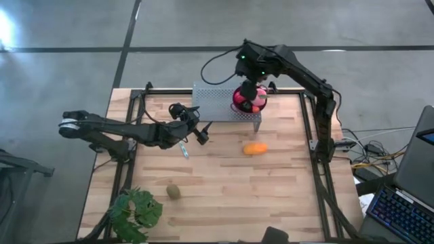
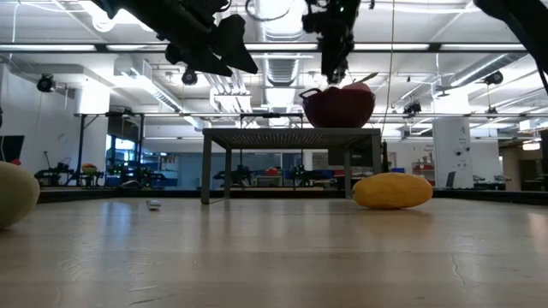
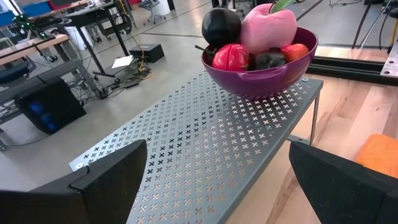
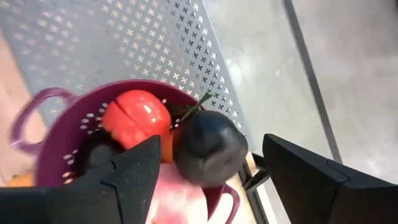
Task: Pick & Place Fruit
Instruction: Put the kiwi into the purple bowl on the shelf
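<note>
A purple perforated bowl (image 3: 261, 78) stands on a grey perforated metal stand (image 1: 213, 103) at the table's far side. In it lie a pink piece (image 3: 268, 28), a black ball (image 4: 208, 149), a red ball (image 4: 134, 118) and other small fruit. My right gripper (image 4: 214, 168) hangs open just above the bowl, fingers pointing down on either side of the black ball, apart from it. My left gripper (image 1: 196, 132) stands open at mid-table, facing the stand. An elongated orange piece (image 1: 255, 148) and an olive-green piece (image 1: 174, 192) lie on the table.
A leafy green plant (image 1: 135, 211) sits at the near left corner. A small pale object (image 1: 184, 150) lies just below my left gripper. A black frame (image 1: 306, 135) borders the table. A laptop (image 1: 413, 183) stands off the right edge.
</note>
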{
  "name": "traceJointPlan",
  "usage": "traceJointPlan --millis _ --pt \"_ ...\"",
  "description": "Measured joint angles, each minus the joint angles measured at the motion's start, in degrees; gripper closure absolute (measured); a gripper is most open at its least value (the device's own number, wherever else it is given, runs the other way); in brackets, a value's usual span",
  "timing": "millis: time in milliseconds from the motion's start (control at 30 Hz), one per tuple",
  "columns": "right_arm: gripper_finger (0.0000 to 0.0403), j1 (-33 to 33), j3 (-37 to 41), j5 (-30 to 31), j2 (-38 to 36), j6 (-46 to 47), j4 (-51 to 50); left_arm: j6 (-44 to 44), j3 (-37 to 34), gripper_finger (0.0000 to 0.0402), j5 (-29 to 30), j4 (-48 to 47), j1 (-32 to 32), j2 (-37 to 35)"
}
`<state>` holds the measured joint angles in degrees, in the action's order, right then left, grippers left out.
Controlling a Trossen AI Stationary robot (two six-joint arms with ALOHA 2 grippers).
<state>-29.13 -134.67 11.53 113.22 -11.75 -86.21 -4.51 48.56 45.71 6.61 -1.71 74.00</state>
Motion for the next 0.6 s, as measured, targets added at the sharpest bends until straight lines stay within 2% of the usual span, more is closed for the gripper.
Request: traceJointPlan --millis 233,433,600 --pt "0.0166 2.23 0.00 0.15 -5.23 2.80 0.66 -0.01 0.00 0.0005 0.02 -0.01 0.01 0.00" --pt "0.0197 6.82 -0.02 0.07 -8.11 4.90 0.76 -2.19 0.00 0.0005 -0.47 -1.22 -0.11 0.00" --pt "0.0222 12.43 0.00 0.00 -8.91 4.85 0.74 -3.05 0.00 0.0005 -8.52 -2.56 -0.27 -0.02"
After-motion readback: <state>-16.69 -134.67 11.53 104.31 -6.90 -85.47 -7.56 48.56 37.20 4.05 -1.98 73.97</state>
